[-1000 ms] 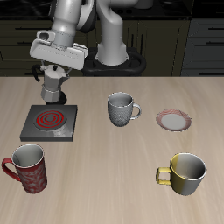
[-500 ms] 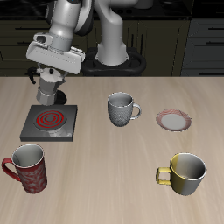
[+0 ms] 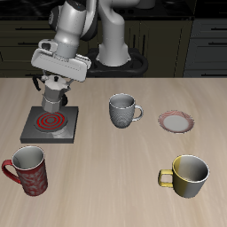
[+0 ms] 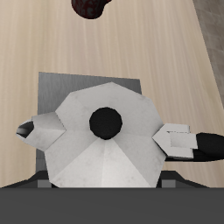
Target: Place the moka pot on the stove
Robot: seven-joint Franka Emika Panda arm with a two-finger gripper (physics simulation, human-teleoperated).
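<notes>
The gripper (image 3: pixel 55 86) carries the pot (image 3: pixel 53 95) above the stove (image 3: pixel 50 124), its fingers pinching the pot from above; the pot hangs over the far part of the coil (image 3: pixel 50 118), and whether its base already touches the plate cannot be told. In the wrist view the pot (image 4: pixel 103 138) fills most of the frame, black lid knob (image 4: pixel 106 122) in the middle, with the stove (image 4: pixel 87 85) showing beyond it and the red mug (image 4: pixel 92 7) further off. The main risk, as I judge it, is letting go too high or off level: the narrow-waisted pot could rock and tip on landing. Its handle (image 4: pixel 194 143) sticks out sideways, so a skewed descent might set it down partly over the stove's edge. The grey mug (image 3: pixel 122 111) nearby looks well clear.
</notes>
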